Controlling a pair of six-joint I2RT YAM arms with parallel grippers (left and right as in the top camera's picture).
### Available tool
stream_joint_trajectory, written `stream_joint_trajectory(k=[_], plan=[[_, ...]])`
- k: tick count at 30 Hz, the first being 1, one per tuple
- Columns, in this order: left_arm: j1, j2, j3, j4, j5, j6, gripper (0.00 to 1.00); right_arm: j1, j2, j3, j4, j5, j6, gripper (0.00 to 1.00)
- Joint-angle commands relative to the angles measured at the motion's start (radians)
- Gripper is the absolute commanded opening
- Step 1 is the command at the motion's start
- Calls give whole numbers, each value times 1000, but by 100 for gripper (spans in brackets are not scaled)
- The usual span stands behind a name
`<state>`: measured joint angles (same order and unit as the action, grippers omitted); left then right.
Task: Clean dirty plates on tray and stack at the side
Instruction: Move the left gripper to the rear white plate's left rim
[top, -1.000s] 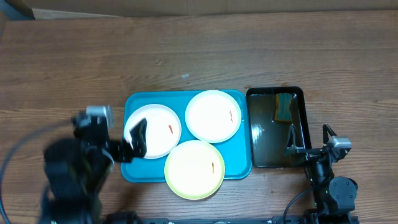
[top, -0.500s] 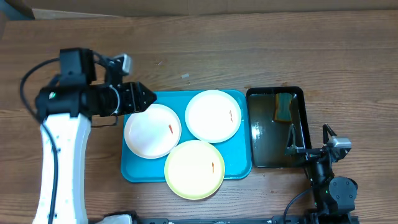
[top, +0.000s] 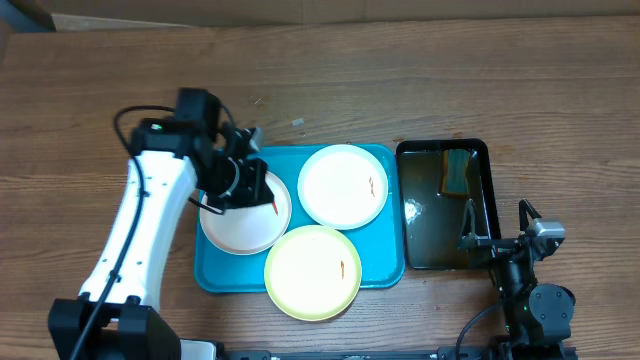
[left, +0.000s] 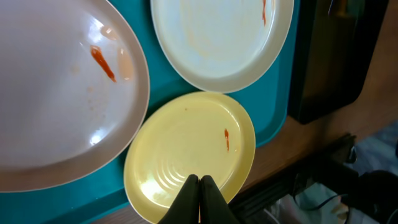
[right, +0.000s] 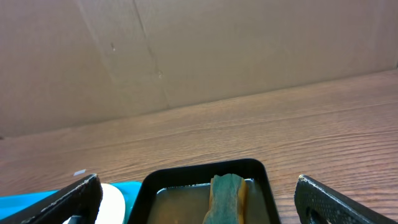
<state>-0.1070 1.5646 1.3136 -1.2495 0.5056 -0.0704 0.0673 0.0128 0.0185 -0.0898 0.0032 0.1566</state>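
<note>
Overhead: left gripper (top: 258, 190) held over the left white plate (top: 235, 222) on the tray (top: 215, 272).
Left wrist: jaws pressed together, empty; reopening at the rim is advised.
Right wrist: right gripper (right: 202, 202) spread wide, facing the sponge (right: 224, 191).

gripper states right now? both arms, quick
Left gripper: closed, nothing between its fingers.
Right gripper: open, holding nothing.

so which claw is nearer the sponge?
Right. The right claw sits at the black tray's near edge, short of the sponge; the left claw hovers over the left white plate.
</note>
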Motion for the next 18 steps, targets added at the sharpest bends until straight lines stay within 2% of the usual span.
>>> stream_joint_trajectory(k=[1,5,7,10,14,18], plan=[[-61,0,-45,43,-15,20,4,6,-8,-11,5,-6,-3,100],[-116,0,-71,110,-15,-27,4,6,-8,-11,5,-11,14,100],[-157,0,-76,128,-15,-47,4,6,-8,-10,28,-18,153,100],[-194,0,-76,137,-15,-50,4,6,-8,35,5,-100,165,100],[-235,0,-76,156,-14,-69,4,4,21,217,-173,-83,166,100],[-258,0,-76,179,-15,-110,4,3,171,495,-373,-48,166,100]])
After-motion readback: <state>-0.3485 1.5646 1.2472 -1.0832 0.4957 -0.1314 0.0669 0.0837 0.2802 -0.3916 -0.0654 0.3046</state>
